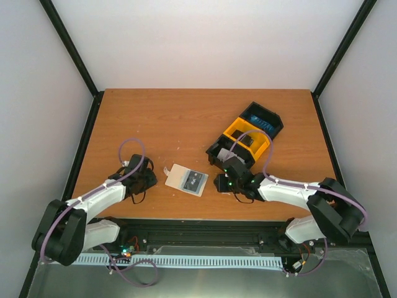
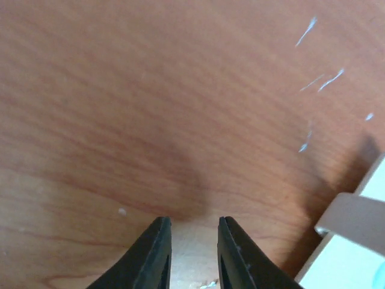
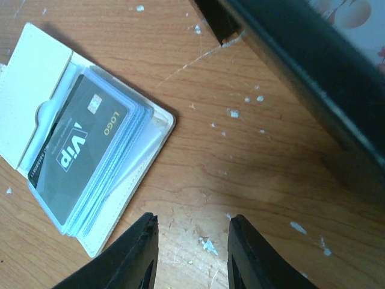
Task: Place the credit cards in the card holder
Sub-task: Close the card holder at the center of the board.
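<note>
Open card holder [image 1: 176, 176] with dark card [image 1: 194, 181], left gripper [image 1: 151, 179] and right gripper [image 1: 219, 182] flanking it

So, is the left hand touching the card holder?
Apart. The left wrist view shows a strip of bare table between the left hand and the card holder at the lower right.

Wooden table [image 1: 167, 118]: brown surface with white scuff marks [image 3: 231, 112]. Three-compartment tray [image 1: 234, 129]: positioned at 2 o'clock from table centre, long axis toward 1 o'clock. Middle compartment yellow, end compartments black. Blue contents [image 1: 263, 120] in the 1 o'clock compartment.
</note>
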Robot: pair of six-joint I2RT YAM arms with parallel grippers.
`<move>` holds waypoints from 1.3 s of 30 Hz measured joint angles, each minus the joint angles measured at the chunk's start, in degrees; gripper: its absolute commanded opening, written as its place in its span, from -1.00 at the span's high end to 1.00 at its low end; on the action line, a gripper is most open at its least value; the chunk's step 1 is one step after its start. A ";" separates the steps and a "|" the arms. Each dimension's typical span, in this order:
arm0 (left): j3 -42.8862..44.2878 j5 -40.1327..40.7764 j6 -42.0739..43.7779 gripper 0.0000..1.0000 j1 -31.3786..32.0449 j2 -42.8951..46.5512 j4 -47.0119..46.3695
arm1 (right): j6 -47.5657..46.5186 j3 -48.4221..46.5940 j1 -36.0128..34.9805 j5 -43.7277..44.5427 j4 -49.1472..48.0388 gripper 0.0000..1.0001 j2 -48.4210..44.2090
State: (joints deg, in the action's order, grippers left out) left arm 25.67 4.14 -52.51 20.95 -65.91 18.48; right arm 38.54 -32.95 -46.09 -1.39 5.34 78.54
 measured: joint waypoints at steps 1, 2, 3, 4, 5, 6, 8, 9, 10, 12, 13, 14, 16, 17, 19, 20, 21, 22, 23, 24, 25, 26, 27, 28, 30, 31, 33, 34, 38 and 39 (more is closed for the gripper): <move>-0.79 -0.92 -0.28 0.59 -0.09 -0.46 -0.68 | -0.02 0.00 0.02 -0.24 -0.04 0.35 0.31; -1.49 -1.92 -0.48 0.60 -0.11 -0.96 -1.40 | -0.07 0.00 0.04 -0.74 -0.13 0.35 0.66; -2.01 -3.17 -0.55 0.60 -0.15 -1.20 -3.06 | -0.13 0.00 0.04 -1.09 -0.28 0.35 1.01; -2.19 -4.42 -0.55 0.60 -0.31 -1.42 -4.33 | -0.17 0.00 0.04 -1.70 -0.59 0.36 1.46; -2.64 -6.08 -0.55 0.60 -0.37 -1.92 -6.21 | -0.17 0.00 0.04 -2.32 -0.90 0.36 1.95; -3.02 -7.45 -0.55 0.60 -0.37 -2.36 -7.67 | -0.17 0.00 0.07 -2.89 -1.22 0.36 2.45; -3.85 -10.62 -0.52 0.59 -0.44 -3.19 -11.19 | -0.13 -0.02 0.07 -4.26 -1.75 0.36 3.50; -4.26 -12.09 -0.52 0.58 -0.48 -3.58 -12.72 | -0.11 -0.13 0.07 -4.83 -1.79 0.36 4.04; -4.79 -13.97 -0.50 0.59 -0.61 -4.13 -14.78 | -0.09 -0.37 0.09 -5.42 -1.77 0.36 4.81; -5.31 -16.57 -0.50 0.59 -0.85 -5.18 -17.44 | -0.07 -0.92 0.11 -6.49 -1.79 0.36 6.34; -5.53 -18.01 -0.50 0.59 -0.98 -5.88 -18.86 | -0.09 -1.27 0.11 -6.99 -2.16 0.36 7.04; -5.79 -19.41 -0.50 0.59 -1.07 -6.43 -20.26 | -0.09 -1.97 0.13 -7.69 -2.56 0.36 7.82; -6.58 -21.92 -0.50 0.58 -1.14 -7.04 -22.58 | -0.15 -2.62 0.17 -8.24 -2.93 0.37 8.68; -7.06 -23.06 -0.50 0.58 -1.18 -7.10 -23.50 | -0.17 -3.13 0.20 -8.59 -3.28 0.37 9.33; -7.98 -25.29 -0.50 0.52 -1.25 -7.10 -25.07 | -0.20 -4.11 0.20 -9.16 -3.93 0.37 10.58; -8.44 -26.49 -0.48 0.48 -1.25 -7.10 -25.88 | -0.24 -4.57 0.22 -9.44 -4.44 0.37 11.28; -8.79 -27.36 -0.42 0.46 -1.25 -7.10 -26.49 | -0.22 -4.92 0.22 -9.68 -4.94 0.37 11.80; -9.22 -28.50 -0.31 0.43 -1.25 -7.10 -27.36 | -0.22 -5.20 0.22 -9.88 -5.42 0.37 12.31; -9.60 -29.46 -0.13 0.42 -1.25 -7.10 -28.09 | -0.22 -5.40 0.26 -10.05 -5.88 0.37 12.66; -9.92 -30.40 0.02 0.42 -1.25 -7.10 -28.72 | -0.22 -5.55 0.26 -10.23 -6.25 0.37 12.98; -10.14 -31.10 0.20 0.42 -1.25 -7.13 -29.16 | -0.22 -5.66 0.31 -10.34 -6.58 0.37 13.22; -10.27 -31.74 0.42 0.41 -1.25 -7.17 -29.35 | -0.26 -5.75 0.33 -10.47 -6.93 0.38 13.44; -10.32 -31.93 0.59 0.41 -1.25 -7.17 -29.44 | -0.37 -5.79 0.39 -10.54 -7.08 0.38 13.57; -10.32 -32.00 0.76 0.39 -1.25 -7.17 -29.44 | -0.44 -5.81 0.48 -10.64 -7.23 0.38 13.66; -10.29 -31.47 1.16 0.23 -1.25 -6.80 -28.92 | -0.63 -5.88 0.63 -10.75 -7.37 0.38 13.75; -10.19 -30.42 1.46 0.17 -1.25 -6.16 -28.22 | -0.63 -5.90 0.68 -10.80 -7.37 0.38 13.75; -9.79 -27.52 2.36 0.09 -1.20 -4.20 -26.10 | -0.83 -5.92 0.68 -10.71 -7.30 0.38 13.75; -9.53 -25.33 2.67 0.07 -1.25 -2.86 -24.87 | -0.92 -5.97 0.70 -10.64 -7.17 0.38 13.75; -8.52 -21.20 4.39 0.17 -1.25 -1.31 -23.52 | -1.11 -6.12 0.70 -10.64 -6.78 0.38 13.77; -8.17 -20.96 4.79 0.24 -1.25 -1.84 -23.58 | -1.20 -6.14 0.70 -10.62 -6.75 0.38 13.81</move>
State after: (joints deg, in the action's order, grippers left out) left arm 17.50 -16.82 -47.72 19.70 -67.75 -5.10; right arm 37.34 -39.09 -45.39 -12.01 -1.41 92.36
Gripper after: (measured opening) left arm 0.460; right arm 0.313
